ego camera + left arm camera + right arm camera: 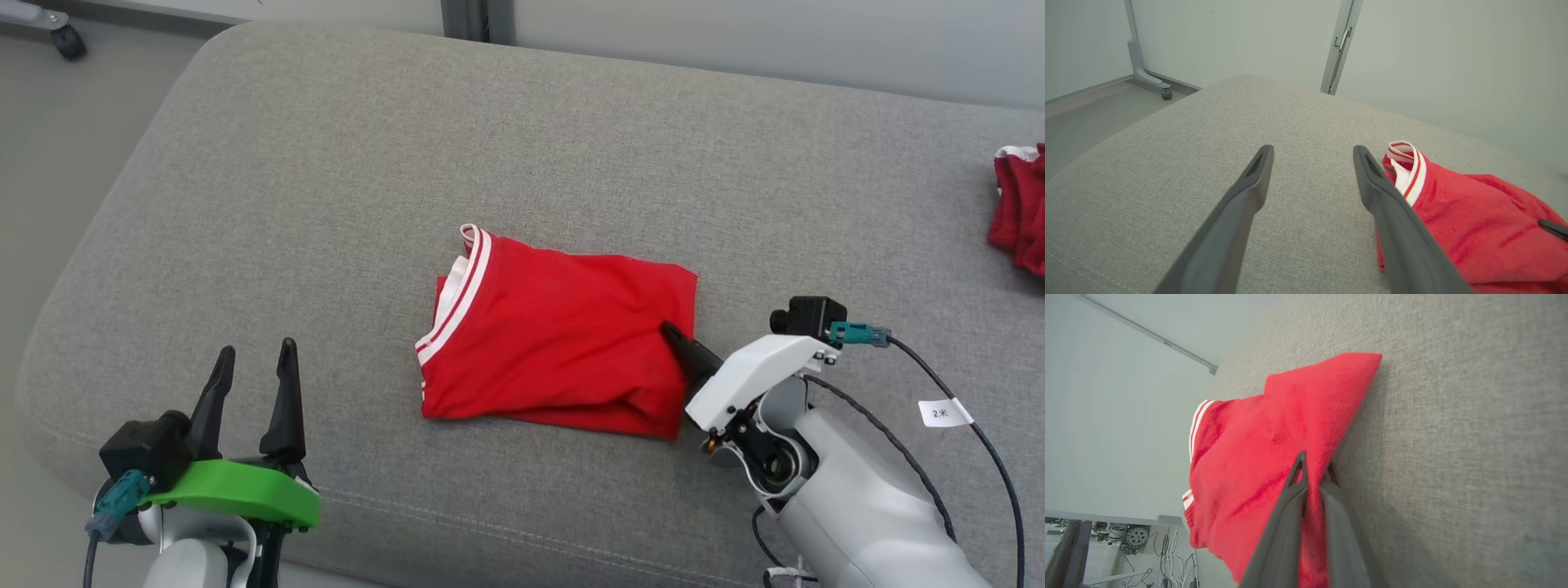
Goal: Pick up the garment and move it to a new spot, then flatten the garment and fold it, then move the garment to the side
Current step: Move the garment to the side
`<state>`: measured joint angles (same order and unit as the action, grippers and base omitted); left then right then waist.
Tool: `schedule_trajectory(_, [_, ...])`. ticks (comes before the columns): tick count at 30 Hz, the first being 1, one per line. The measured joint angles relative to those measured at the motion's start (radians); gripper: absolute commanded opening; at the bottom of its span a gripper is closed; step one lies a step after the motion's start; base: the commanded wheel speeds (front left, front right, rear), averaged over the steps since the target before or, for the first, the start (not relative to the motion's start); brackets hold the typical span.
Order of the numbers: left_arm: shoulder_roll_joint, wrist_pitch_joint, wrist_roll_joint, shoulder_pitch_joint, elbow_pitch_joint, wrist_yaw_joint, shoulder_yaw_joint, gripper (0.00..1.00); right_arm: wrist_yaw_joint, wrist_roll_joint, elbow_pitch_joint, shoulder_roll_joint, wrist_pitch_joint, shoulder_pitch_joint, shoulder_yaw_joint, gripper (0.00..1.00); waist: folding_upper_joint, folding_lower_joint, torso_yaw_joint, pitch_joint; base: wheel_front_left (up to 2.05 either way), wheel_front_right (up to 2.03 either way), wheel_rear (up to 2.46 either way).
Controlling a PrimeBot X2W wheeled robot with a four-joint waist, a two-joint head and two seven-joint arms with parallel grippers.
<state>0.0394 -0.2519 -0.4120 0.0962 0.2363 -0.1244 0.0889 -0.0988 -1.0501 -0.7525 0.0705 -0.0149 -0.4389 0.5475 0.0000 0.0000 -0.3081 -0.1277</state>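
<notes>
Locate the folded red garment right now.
In the head view the folded red garment lies at the middle of the grey cushion, its right edge pinched by the right tool; the open left tool sits apart at lower left.

The scene is lit brightly and evenly by diffuse light, and no glare is seen on the grey cushion [326, 204]. Only soft shadows are cast: a faint one is laid on the cushion just beside the garment [563, 343], beneath the right claw [1315, 463]. The head view is rendered sharp throughout. In both wrist views straight lines away from the garment are bowed toward the edges, and in the right wrist view the garment's red is slightly blurred.
</notes>
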Motion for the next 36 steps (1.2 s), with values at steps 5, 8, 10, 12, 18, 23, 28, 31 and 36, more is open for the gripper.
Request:
schedule_trajectory(5, [0.0,0.0,0.0,0.0,0.001,0.0,-0.02,1.0,-0.015,-0.006,0.001,-0.002,-0.021,-0.026,0.003,0.0,0.0,0.0,0.014,0.006,0.0,0.0,0.0])
schedule_trajectory(8, [0.0,0.0,0.0,0.0,0.001,0.0,-0.022,1.0,-0.015,-0.006,0.005,-0.002,-0.032,-0.048,0.004,0.0,0.0,0.0,0.026,0.011,0.0,0.0,0.0])
schedule_trajectory(10, [0.0,0.0,0.0,0.0,0.001,0.0,-0.024,1.0,-0.016,-0.003,0.011,-0.002,-0.039,-0.068,0.006,0.0,0.0,0.0,0.036,0.014,0.0,0.0,0.0])
schedule_trajectory(12, [0.0,0.0,0.0,0.0,0.001,0.0,-0.026,1.0,-0.016,0.005,0.018,0.006,-0.039,-0.09,0.012,0.0,0.0001,0.0,0.046,0.017,0.0,0.0,0.0])
schedule_trajectory(18, [0.0,0.0,0.0,-0.001,0.001,0.0,-0.027,1.0,-0.024,0.038,0.037,0.072,-0.017,-0.151,0.047,0.0,0.0,0.0,0.085,0.026,0.0,0.0,0.0])
schedule_trajectory(23, [0.0,0.0,0.0,-0.002,0.0,0.0,-0.027,1.0,-0.024,0.057,0.071,0.112,0.013,-0.216,0.067,0.0,0.0001,0.0,0.122,0.032,0.0,0.0,0.0])
schedule_trajectory(28, [0.0,0.0,0.0,-0.003,-0.002,0.0,-0.023,1.0,-0.024,0.056,0.103,0.147,0.052,-0.278,0.077,0.0,0.0,0.0,0.158,0.036,0.0,0.0,0.0])
schedule_trajectory(31, [0.0,0.0,0.0,-0.003,-0.005,0.0,-0.019,1.0,-0.024,0.053,0.11,0.177,0.078,-0.309,0.074,0.0,0.0,0.0,0.172,0.033,0.0,0.0,0.0])
schedule_trajectory(36, [0.0,0.0,0.0,-0.003,-0.009,0.0,-0.012,1.0,-0.024,0.043,0.113,0.228,0.126,-0.365,0.068,0.0,0.0,0.0,0.18,0.015,0.0,0.0,0.0])
